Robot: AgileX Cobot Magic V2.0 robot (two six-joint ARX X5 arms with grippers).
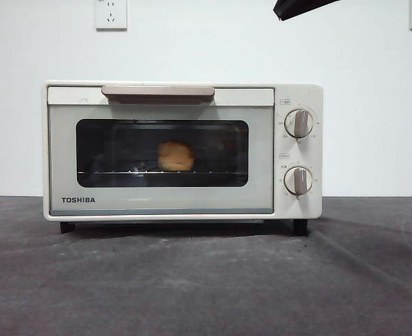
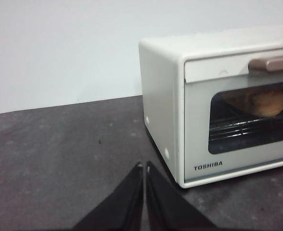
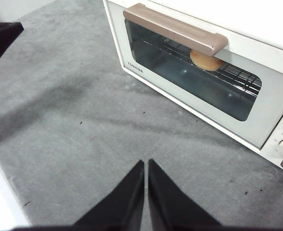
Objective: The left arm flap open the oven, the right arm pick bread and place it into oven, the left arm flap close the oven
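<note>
Fingers of both arms are pressed together with only a hairline gap, and neither pair holds anything. Largest in the scene is the counter (image 1: pixel 206 280), dark grey and bare in front. On it stands the oven (image 1: pixel 289 203), cream-white, its glass door shut flush and the beige handle (image 1: pixel 158 93) across the top edge of the door. Two round knobs (image 1: pixel 299 123) sit one above the other on its panel, at 3 o'clock from the door. Inside, on the wire rack (image 1: pixel 212 172), lies the bread (image 1: pixel 175 156), seen through the glass near the middle of the window.

In the left wrist view the left fingers (image 2: pixel 144 168) hover over the counter just off the oven's near front corner, apart from it, with the bread at about 2 o'clock from their tips. In the right wrist view the right fingers (image 3: pixel 146 166) hang above open counter in front of the door, well apart from the oven, with the bread at about 1 o'clock. A black tip (image 1: pixel 300 7) shows at 12 to 1 o'clock in the front view.
</note>
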